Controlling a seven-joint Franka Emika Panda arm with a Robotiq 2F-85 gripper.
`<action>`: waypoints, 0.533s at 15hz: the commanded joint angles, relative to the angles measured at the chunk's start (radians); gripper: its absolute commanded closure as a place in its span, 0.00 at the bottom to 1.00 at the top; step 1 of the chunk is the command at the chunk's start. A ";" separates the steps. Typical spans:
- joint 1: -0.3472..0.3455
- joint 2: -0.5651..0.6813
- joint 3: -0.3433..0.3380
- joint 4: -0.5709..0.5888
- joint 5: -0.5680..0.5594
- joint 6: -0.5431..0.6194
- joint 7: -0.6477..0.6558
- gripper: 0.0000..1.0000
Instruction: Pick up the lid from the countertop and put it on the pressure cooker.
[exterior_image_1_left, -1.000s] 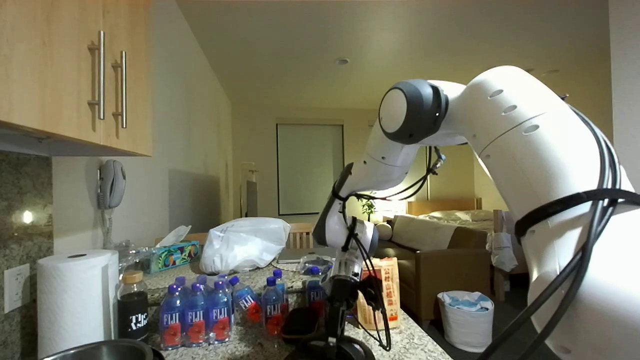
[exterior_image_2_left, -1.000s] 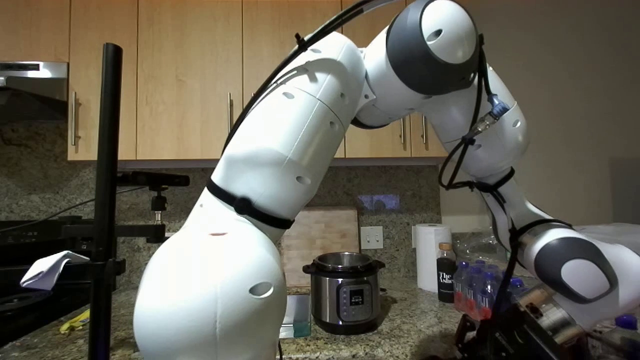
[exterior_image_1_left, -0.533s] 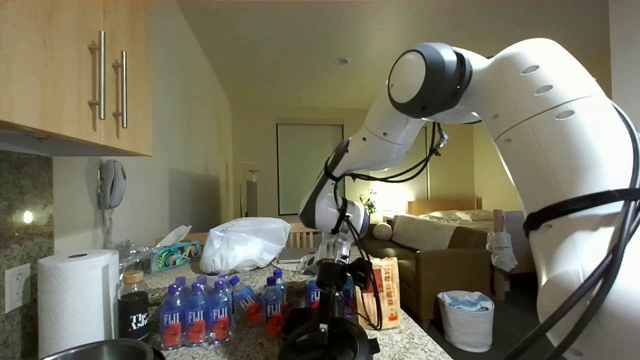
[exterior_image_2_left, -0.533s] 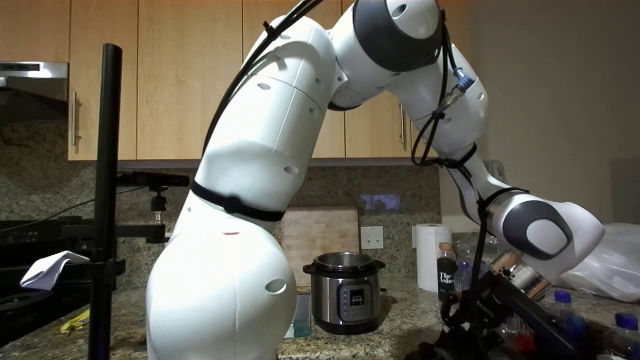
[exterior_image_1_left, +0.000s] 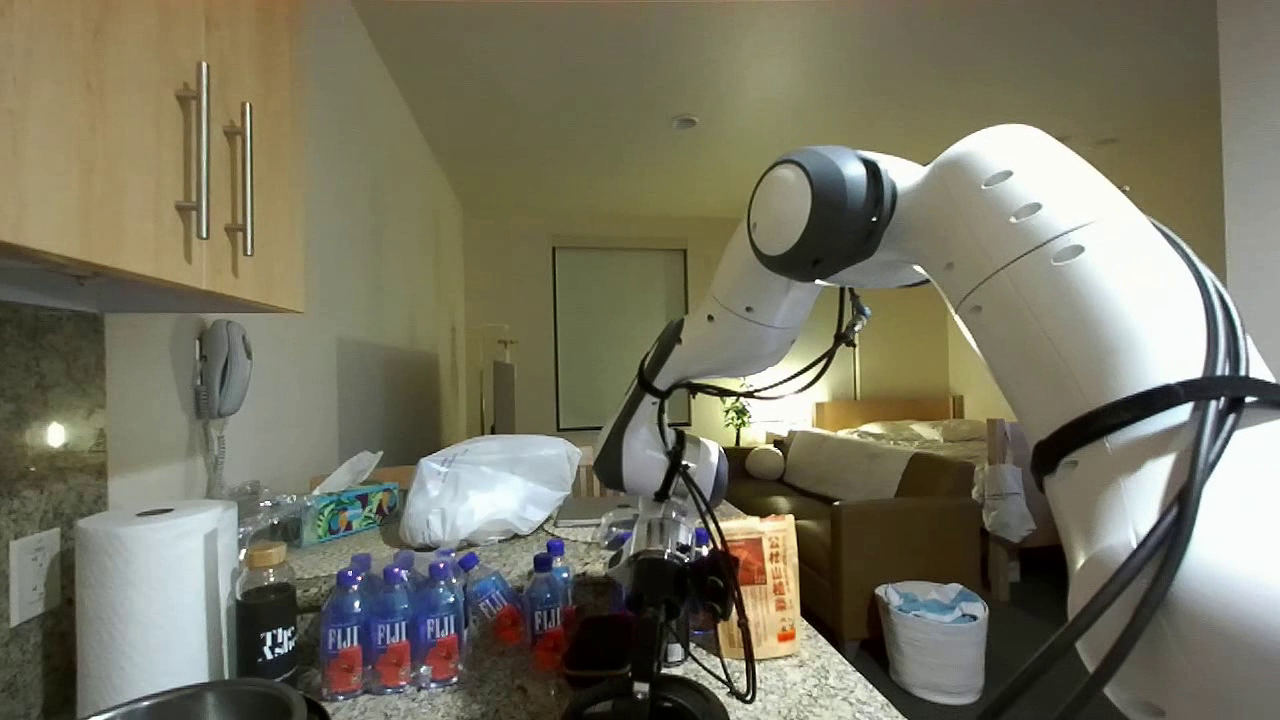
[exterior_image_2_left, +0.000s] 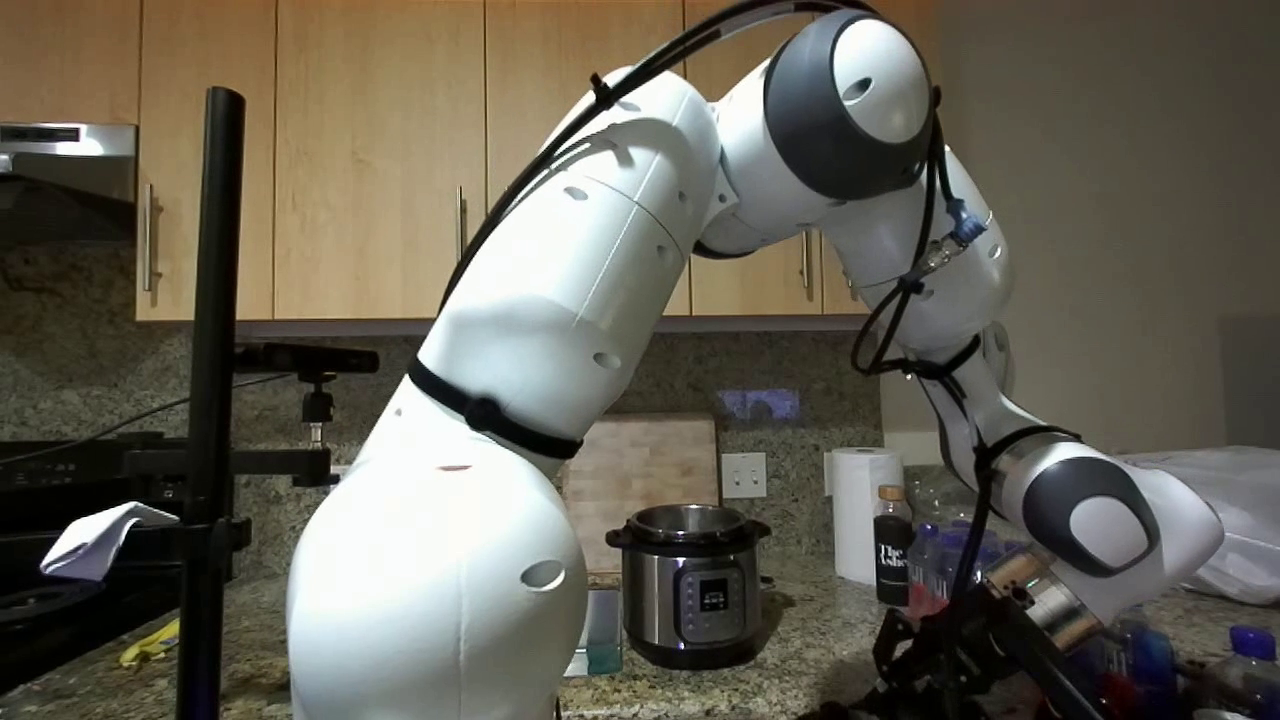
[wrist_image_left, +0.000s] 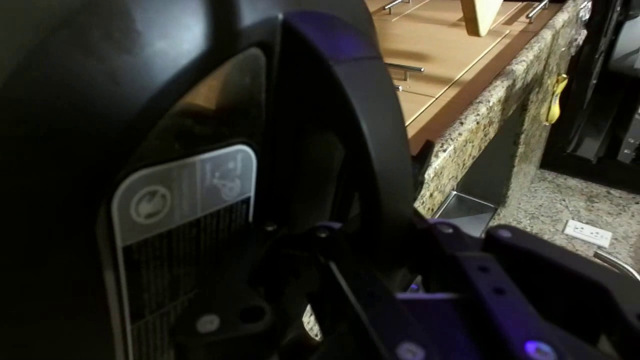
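One lid (wrist_image_left: 187, 192) is clenched in the pincer (exterior_image_1_left: 641, 685), lower than half a second ago in both exterior views. The pressure cooker (exterior_image_2_left: 692, 590) stands unmoved on the counter (exterior_image_2_left: 805, 640).

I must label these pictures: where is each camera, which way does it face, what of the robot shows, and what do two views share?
In an exterior view: seemingly beside the pressure cooker, facing past bottles toward the sofa; arm and claw show.
In an exterior view: across the arm from the cabinets, facing them; arm and part of the claw show.
Wrist view: at the arm's end, looking past the claw, whose parts show, at the lid.
Both exterior views share the arm, pressure cooker and bottles.
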 joint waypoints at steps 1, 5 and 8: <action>-0.037 -0.014 0.027 0.074 0.026 -0.112 -0.049 0.96; -0.035 -0.037 0.033 0.134 0.033 -0.175 -0.073 0.96; -0.028 -0.058 0.036 0.177 0.033 -0.234 -0.069 0.96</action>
